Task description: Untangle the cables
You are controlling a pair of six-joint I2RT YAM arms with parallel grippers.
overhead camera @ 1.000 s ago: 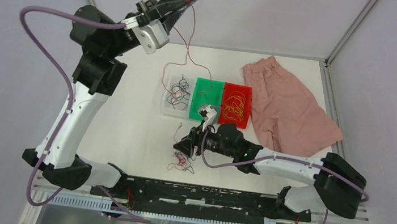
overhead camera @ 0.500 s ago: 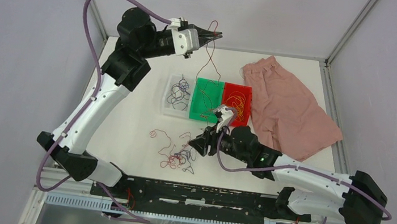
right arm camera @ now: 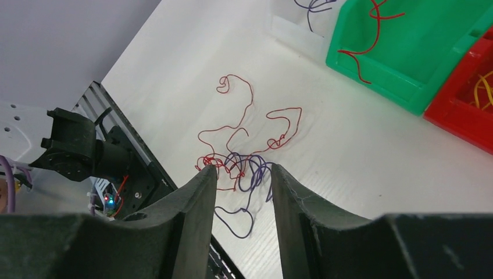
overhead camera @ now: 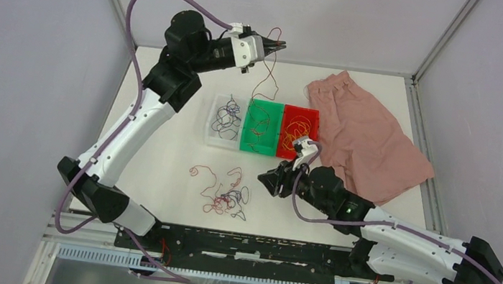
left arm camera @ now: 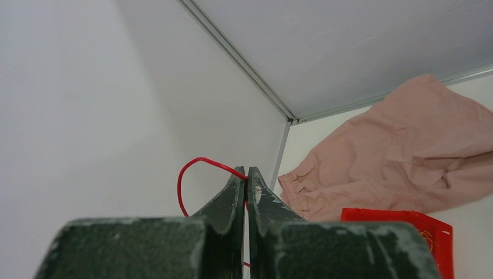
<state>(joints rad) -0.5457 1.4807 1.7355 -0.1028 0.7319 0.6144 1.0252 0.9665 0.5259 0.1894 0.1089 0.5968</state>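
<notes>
Red wire (left arm camera: 179,189): hanging pinched between the clenched jaws of the left gripper (overhead camera: 280,44), high over the far side, trailing down into the green bin (overhead camera: 272,126).
Right gripper (right arm camera: 242,170): hovering low over the table (overhead camera: 160,152), jaws standing parted, grasping nothing.
Loose tangle (overhead camera: 225,200): red and purple cables lying on the table, showing through the right jaws' gap, apart from both fingers.

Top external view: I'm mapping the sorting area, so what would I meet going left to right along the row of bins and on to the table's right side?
Clear plastic bin → green plastic bin → red plastic bin → crumpled pink cloth.
</notes>
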